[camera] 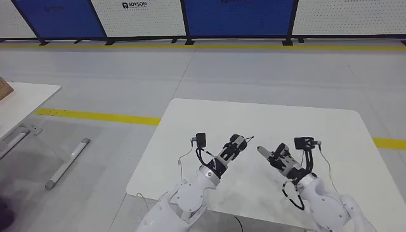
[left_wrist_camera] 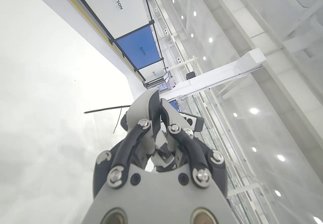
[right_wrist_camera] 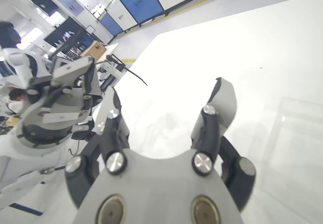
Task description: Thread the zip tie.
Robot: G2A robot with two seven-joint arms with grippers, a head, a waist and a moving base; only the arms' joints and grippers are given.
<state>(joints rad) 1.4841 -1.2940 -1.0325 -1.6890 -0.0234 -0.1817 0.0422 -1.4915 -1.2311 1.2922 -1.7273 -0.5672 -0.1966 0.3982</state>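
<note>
White table (camera: 266, 115) lies below both arms. The zip tie (left_wrist_camera: 108, 109) is pinched in the closed left gripper (left_wrist_camera: 159, 106), above the table, tail free. The right gripper (right_wrist_camera: 167, 89) stands wide and empty nearby. Threading appears not yet begun.

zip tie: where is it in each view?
Top view: zip tie, a faint strand at the left gripper's tip.
Left wrist view: zip tie sticking sideways from the shut left gripper.
Right wrist view: zip tie jutting from the left gripper, tip against the table.
Shared landmark: the left gripper.
</note>
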